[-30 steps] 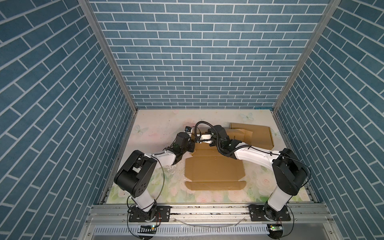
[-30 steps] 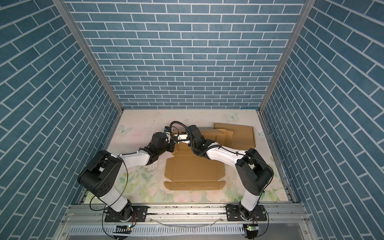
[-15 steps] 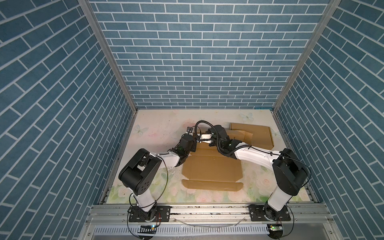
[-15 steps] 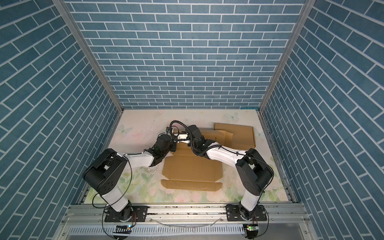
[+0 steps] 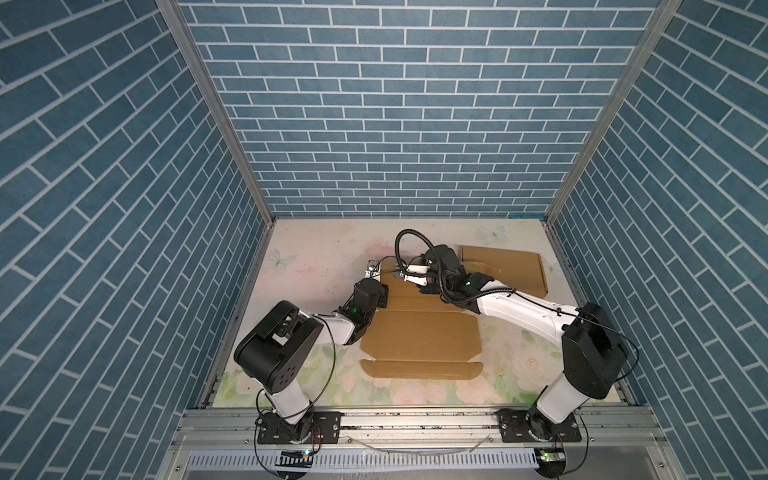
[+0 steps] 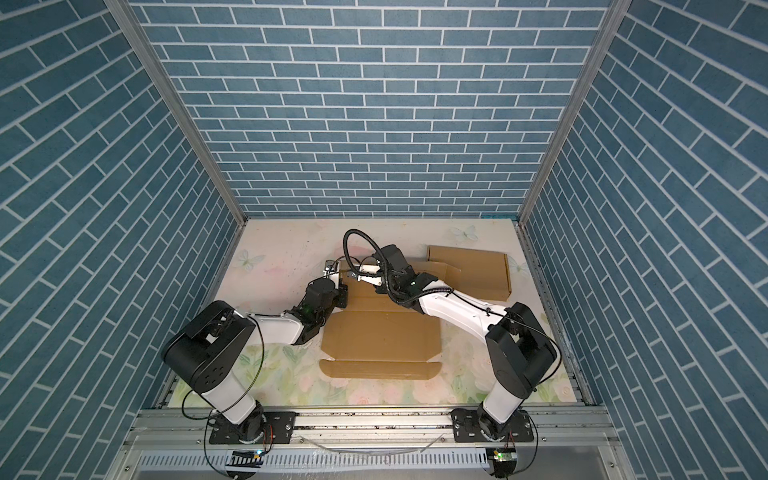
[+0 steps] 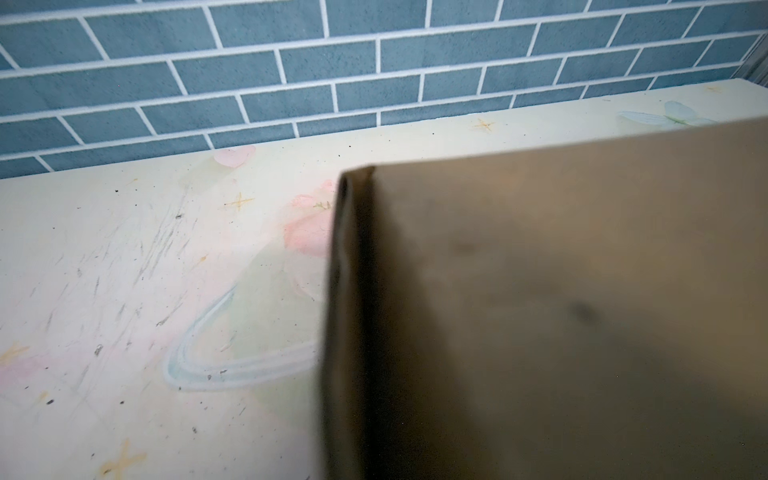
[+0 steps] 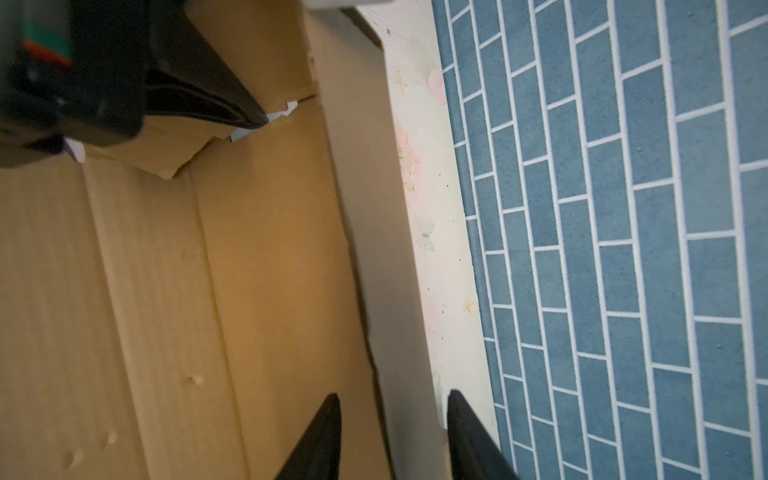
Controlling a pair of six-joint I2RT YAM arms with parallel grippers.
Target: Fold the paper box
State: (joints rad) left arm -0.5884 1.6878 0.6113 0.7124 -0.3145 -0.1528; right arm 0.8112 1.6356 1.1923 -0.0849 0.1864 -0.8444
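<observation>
The flat brown cardboard box blank (image 5: 424, 332) lies mid-table with its far flap raised. The left gripper (image 5: 372, 268) pinches the far-left flap. The right gripper (image 8: 392, 432) has its jaws spread astride the far edge. The pale floral tabletop (image 5: 307, 266) lies open to the left, and blue brick-patterned walls (image 5: 395, 124) close it in.

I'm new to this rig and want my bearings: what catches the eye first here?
A flat brown cardboard box blank lies mid-table, with the left arm and right arm meeting at its far edge. The right gripper stands open astride its far flap. Another cardboard piece lies at the far right.
</observation>
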